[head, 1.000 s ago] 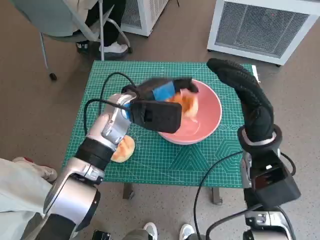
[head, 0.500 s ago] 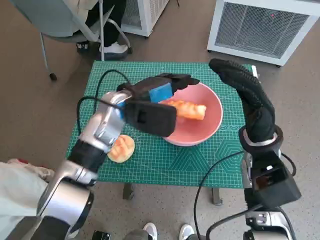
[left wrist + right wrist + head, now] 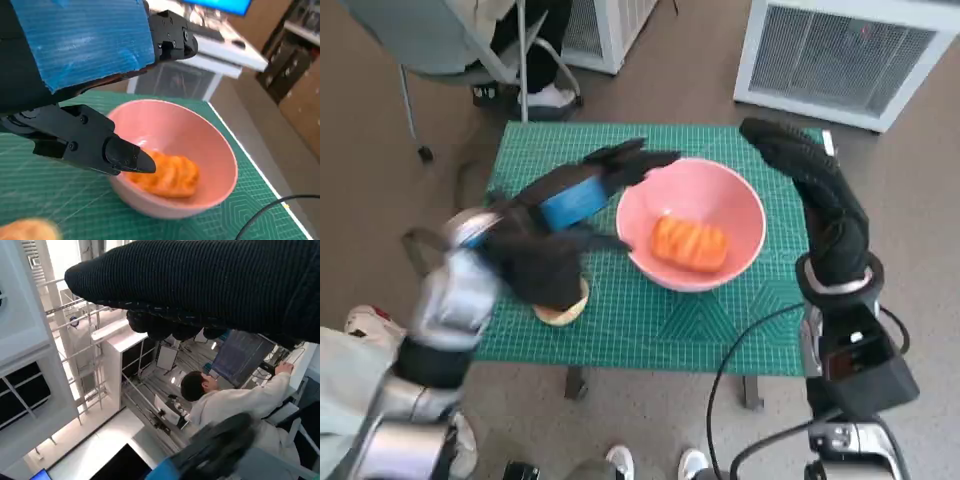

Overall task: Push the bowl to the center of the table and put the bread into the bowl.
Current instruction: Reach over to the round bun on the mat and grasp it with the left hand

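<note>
A pink bowl [image 3: 725,200] stands near the middle of the green mat, with an orange bread [image 3: 689,243] lying inside it. In the left wrist view the same bowl [image 3: 205,135] and bread [image 3: 170,175] show close below the fingers. My left hand [image 3: 575,195] hovers just left of the bowl with its fingers spread and nothing in them. A second bread [image 3: 560,312] lies near the mat's front left, partly under my left forearm. My gloved right hand [image 3: 810,175] stands raised to the right of the bowl, holding nothing.
The green cutting mat [image 3: 650,320] covers the small table. A chair and a person's feet [image 3: 545,95] are beyond the far left corner. A white cabinet [image 3: 850,50] stands at the back right. A seated person [image 3: 235,397] appears in the right wrist view.
The left hand let the bread drop into the bowl and drew back to the left with its fingers apart. The right hand stayed put.
</note>
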